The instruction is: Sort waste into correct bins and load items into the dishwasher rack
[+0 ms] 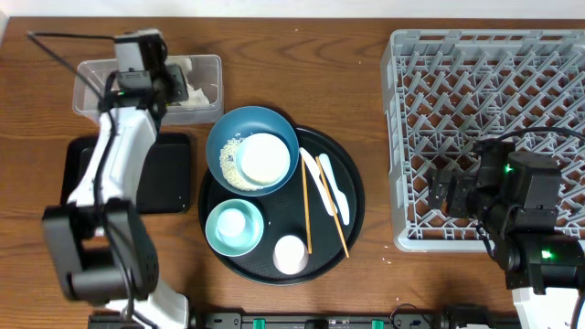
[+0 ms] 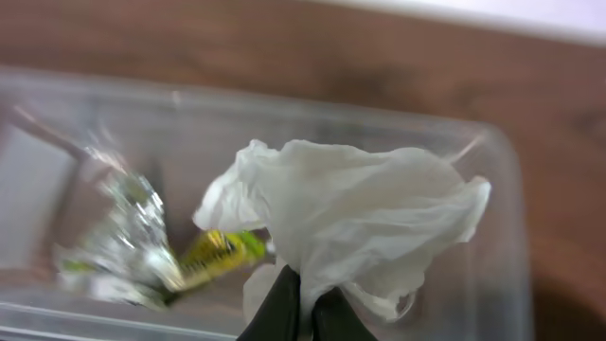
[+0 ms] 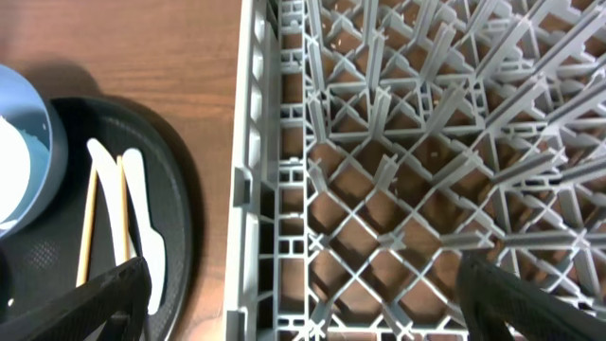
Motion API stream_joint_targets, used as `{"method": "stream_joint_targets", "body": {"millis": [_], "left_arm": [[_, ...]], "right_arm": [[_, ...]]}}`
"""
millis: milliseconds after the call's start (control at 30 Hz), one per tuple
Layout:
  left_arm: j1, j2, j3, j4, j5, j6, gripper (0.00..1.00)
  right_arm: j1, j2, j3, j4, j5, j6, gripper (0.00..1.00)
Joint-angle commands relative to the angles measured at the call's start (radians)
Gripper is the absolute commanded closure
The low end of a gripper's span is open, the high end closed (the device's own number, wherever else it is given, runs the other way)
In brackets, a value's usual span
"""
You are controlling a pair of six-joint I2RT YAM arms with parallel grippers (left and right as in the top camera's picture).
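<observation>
My left tool [image 2: 298, 313] pinches a crumpled white tissue [image 2: 360, 208] over the clear tub [image 1: 91, 75], where a silver wrapper [image 2: 133, 223] and a yellow wrapper [image 2: 222, 249] lie. Right of the tub, the blue bowl [image 1: 224, 135] holds rice [image 1: 231, 166] and a white cup [image 1: 265, 157]. Farther right, my right tool [image 3: 298, 284] gapes above the rack [image 1: 439, 55].

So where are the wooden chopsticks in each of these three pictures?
Overhead: the chopsticks lie on the right half of the round black tray, centre of the picture.
Left wrist: not in it; only the left pincer shut on a tissue above the clear tub.
Right wrist: lower left, on the same tray.
Shared landmark: the tray beside the grey rack, in the overhead and right wrist views.
</observation>
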State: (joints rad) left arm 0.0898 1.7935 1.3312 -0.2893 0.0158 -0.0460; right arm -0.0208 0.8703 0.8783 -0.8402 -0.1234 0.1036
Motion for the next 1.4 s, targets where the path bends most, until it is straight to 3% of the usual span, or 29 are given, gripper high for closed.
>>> {"method": "stream_joint_targets", "body": {"millis": [0, 67, 100, 600, 833, 867, 1000, 1167, 1367], "left_arm": [[0.004, 0.029, 0.011, -0.014, -0.003, -0.074, 0.88], [0.004, 0.03, 0.011, -0.023, 0.002, -0.09, 0.76], [0.004, 0.029, 0.011, -0.024, 0.002, -0.09, 0.75], [-0.004, 0.02, 0.011, -0.306, 0.002, -0.09, 0.71], [-0.004, -0.004, 0.013, -0.292, 0.002, -0.09, 0.71], [-0.004, -0.017, 0.013, -0.288, 0.002, -0.09, 0.69], [-0.004, -0.083, 0.018, -0.263, 0.002, -0.09, 0.43], [-0.004, -0.195, 0.018, -0.304, 0.002, -0.091, 0.32], [-0.003, -0.309, 0.018, -0.545, 0.002, -0.174, 0.23]], "right_arm": [[0.014, 0.0, 0.017, -0.009, -0.008, 0.015, 0.01], [0.014, 0.0, 0.017, -0.009, -0.008, 0.015, 0.01], [0.014, 0.0, 0.017, -0.009, -0.008, 0.015, 0.01], [0.014, 0.0, 0.017, 0.008, -0.008, 0.015, 0.01], [0.014, 0.0, 0.017, 0.009, -0.008, 0.015, 0.01], [0.014, 0.0, 0.017, 0.01, -0.008, 0.015, 0.01], [0.014, 0.0, 0.017, 0.018, -0.008, 0.013, 0.01], [0.014, 0.0, 0.018, 0.03, -0.023, -0.053, 0.01], [0.018, 0.005, 0.043, 0.081, -0.191, -0.137, 0.06]]}}
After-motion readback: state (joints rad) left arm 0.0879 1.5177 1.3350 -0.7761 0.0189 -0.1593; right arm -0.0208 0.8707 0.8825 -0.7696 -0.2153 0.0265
